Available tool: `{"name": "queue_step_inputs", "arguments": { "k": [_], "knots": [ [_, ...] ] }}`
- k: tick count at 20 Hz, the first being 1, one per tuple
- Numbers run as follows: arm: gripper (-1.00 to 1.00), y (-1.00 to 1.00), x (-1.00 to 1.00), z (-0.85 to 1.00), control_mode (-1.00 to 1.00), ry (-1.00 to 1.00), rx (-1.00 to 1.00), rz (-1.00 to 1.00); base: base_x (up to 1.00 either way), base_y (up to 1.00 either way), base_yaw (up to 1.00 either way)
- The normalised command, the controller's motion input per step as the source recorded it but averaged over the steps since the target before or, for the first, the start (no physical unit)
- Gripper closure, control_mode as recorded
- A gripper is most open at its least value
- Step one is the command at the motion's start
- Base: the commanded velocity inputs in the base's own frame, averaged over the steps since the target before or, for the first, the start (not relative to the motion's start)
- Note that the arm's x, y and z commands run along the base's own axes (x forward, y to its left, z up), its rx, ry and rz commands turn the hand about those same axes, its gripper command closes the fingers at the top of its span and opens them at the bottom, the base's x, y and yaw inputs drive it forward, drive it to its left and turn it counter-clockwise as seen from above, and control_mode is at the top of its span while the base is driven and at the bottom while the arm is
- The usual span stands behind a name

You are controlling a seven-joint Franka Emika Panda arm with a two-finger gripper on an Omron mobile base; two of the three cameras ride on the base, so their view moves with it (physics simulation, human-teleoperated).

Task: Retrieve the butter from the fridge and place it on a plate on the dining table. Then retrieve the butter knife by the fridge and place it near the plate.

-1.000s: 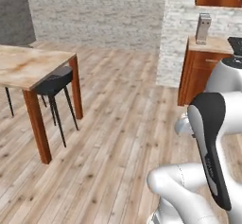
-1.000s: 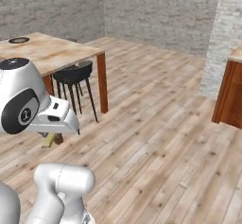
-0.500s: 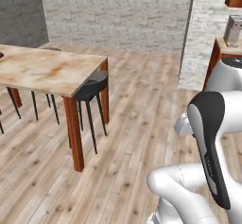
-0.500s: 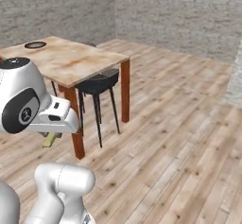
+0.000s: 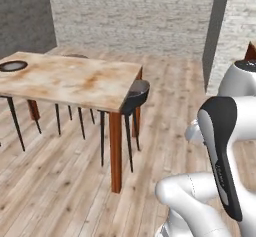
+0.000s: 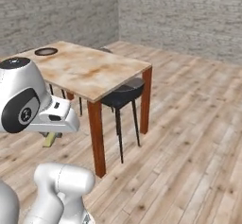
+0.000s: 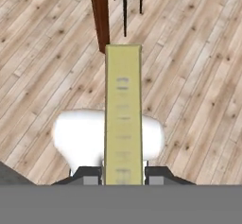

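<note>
Pale-yellow and thin, the butter stick (image 7: 123, 114) runs up the middle of the hand view from the bottom edge to just short of the frame's centre top, clamped between the two dark finger tips of the jaws (image 7: 123, 175), which stand narrow and press its lower end from both sides. Faint grey markings line its upper face. Beyond its far tip lies the light wooden plank floor (image 7: 198, 53), and at the upper centre of that view a reddish-brown wooden table leg (image 7: 100, 15) stands with thin black stool legs just beside it. In the right base view a small bit of the yellow stick (image 6: 49, 139) shows below the white hand at the lower left of the frame. Farther off, the large rectangular worktop with the beige-and-tan marbled top (image 5: 75, 81) fills the middle left of the left base view and the upper left of the right base view, on reddish-brown legs. A black round-seated stool (image 6: 124, 93) is tucked under its near corner. At the far end of the worktop, at the left edge of the left base view, sits the round plate with the dark brown rim and grey-green centre (image 5: 13, 66). Grey brick walls (image 5: 135, 16) close the room behind.
</note>
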Motion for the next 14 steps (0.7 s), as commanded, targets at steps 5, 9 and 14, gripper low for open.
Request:
{"name": "queue_step_inputs", "arguments": {
  "k": [5, 9, 14],
  "knots": [
    [1.00, 0.00, 0.00, 0.00, 1.00, 0.00, 0.00, 0.00, 0.46, 1.00, -0.11],
    [1.00, 0.00, 0.00, 0.00, 1.00, 0.00, 0.00, 0.00, 0.45, 1.00, -0.06],
    [1.00, 0.00, 0.00, 0.00, 1.00, 0.00, 0.00, 0.00, 0.61, 1.00, -0.09]
  ]
}}
